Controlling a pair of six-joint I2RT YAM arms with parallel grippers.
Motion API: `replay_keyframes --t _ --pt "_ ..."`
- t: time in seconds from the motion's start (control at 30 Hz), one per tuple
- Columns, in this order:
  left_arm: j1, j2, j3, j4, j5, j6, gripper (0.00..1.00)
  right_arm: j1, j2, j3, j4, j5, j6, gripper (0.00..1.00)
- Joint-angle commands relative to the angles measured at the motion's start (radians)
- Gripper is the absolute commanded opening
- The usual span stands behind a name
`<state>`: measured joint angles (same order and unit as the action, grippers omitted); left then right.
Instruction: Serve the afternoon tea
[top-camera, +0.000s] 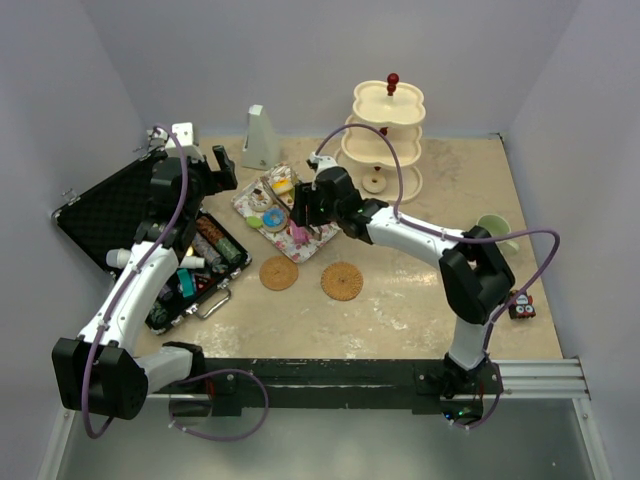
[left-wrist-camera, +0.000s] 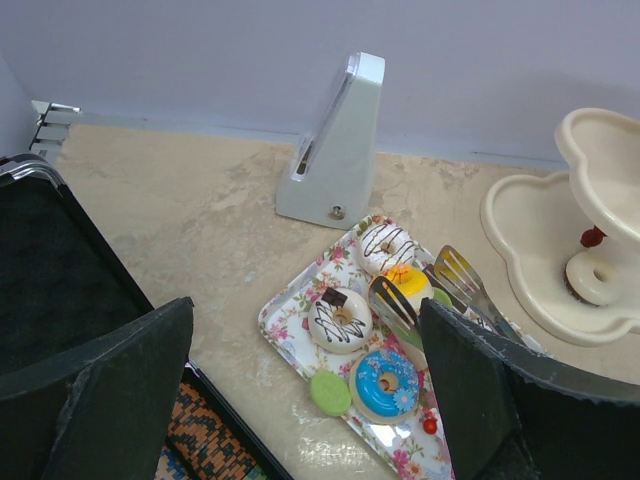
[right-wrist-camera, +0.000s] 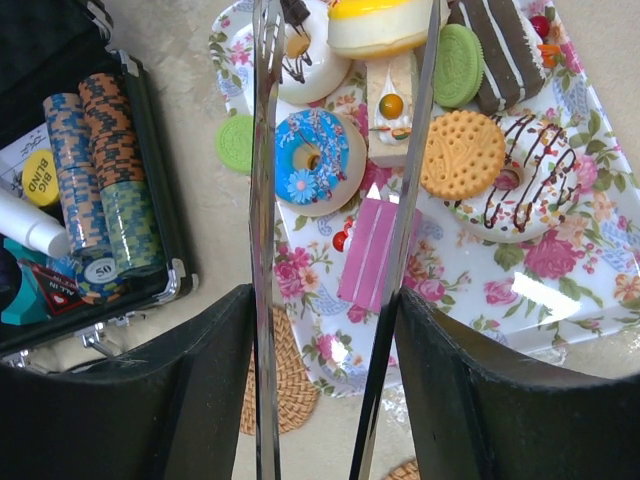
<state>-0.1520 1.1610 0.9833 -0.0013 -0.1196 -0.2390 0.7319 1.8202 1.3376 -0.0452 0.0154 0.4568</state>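
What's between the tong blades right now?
Right wrist view: blue donut, white cake slice, pink wafer and yellow-topped cake, all between the tongs' blades.

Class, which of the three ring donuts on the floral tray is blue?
The blue-iced donut; the donut topped with a chocolate square and the drizzle-only donut are both white.

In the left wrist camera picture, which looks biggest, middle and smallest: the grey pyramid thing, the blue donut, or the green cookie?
Largest: grey pyramid-shaped object.
Middle: blue-iced toy ring donut.
Smallest: flat round green cookie.
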Motion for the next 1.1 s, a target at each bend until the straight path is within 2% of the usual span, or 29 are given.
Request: replay_keyframes --t 0.0,1.07 --pt "-0.003 -0.006 -0.003 0.046 -0.005 0.018 1.00 0.006 0.011 0.075 0.005 0.032 -0.021 0.59" --pt "-0.003 -0.007 -0.003 0.046 -0.003 0.017 1.00 0.009 0.097 0.109 -0.010 0.035 -0.026 0.54"
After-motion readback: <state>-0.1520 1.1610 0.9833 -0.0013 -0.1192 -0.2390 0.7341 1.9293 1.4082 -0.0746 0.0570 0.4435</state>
